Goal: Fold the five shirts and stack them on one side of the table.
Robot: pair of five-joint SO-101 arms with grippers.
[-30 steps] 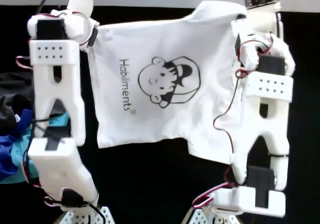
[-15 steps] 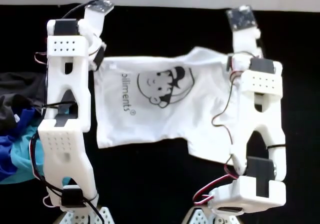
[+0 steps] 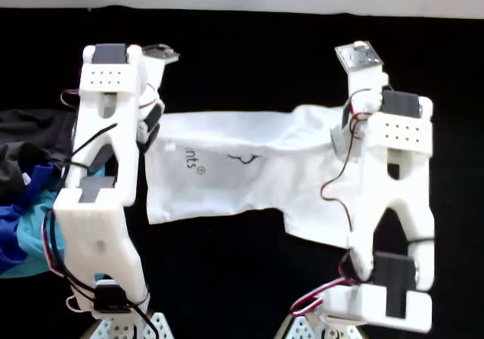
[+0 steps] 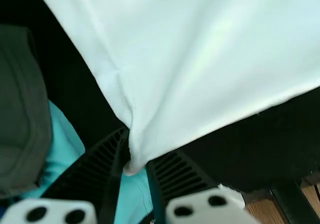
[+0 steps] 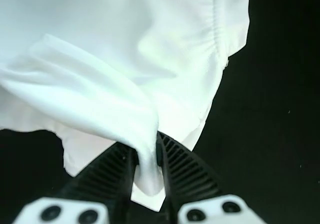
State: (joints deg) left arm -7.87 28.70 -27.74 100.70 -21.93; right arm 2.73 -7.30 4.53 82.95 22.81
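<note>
Black table, arms extended forward, left fingers and right fingers clamped on white shirt

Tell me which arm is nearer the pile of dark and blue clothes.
Left. The left arm stands beside the pile, jaws shut on the shirt's corner. The right arm holds the shirt's other end, farther from the pile.

High view: overhead, looking down on table. Wrist views: very near, facing down; all three share white shirt.
</note>
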